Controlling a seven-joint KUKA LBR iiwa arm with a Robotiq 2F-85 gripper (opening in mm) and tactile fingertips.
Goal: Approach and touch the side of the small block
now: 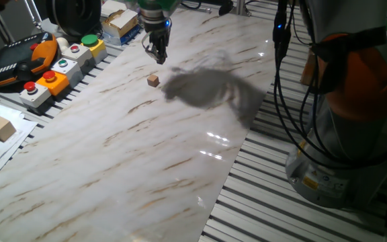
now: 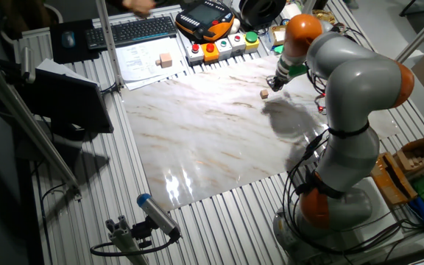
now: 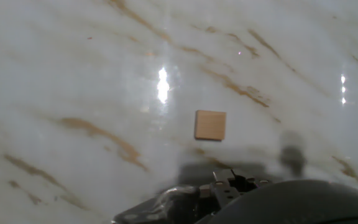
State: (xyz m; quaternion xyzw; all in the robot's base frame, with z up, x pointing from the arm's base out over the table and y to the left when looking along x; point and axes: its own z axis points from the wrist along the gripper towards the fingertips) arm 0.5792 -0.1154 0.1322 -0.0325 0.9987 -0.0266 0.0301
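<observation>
The small block [image 1: 153, 81] is a tiny tan cube that lies alone on the marble-patterned table top [image 1: 133, 154]. It also shows in the other fixed view [image 2: 264, 94] and near the middle of the hand view [image 3: 210, 125]. My gripper [image 1: 158, 59] hangs above the table, a short way behind the block and apart from it; it also shows in the other fixed view [image 2: 277, 84]. Its fingers look closed together and hold nothing. In the hand view only a dark part of the hand shows at the bottom edge.
A larger pale wooden block [image 1: 1, 128] lies on papers at the left, also in the other fixed view [image 2: 165, 60]. Button boxes [image 1: 52, 77] and an orange teach pendant [image 1: 19, 60] line the table's far-left edge. The arm's base [image 1: 341, 154] stands at the right.
</observation>
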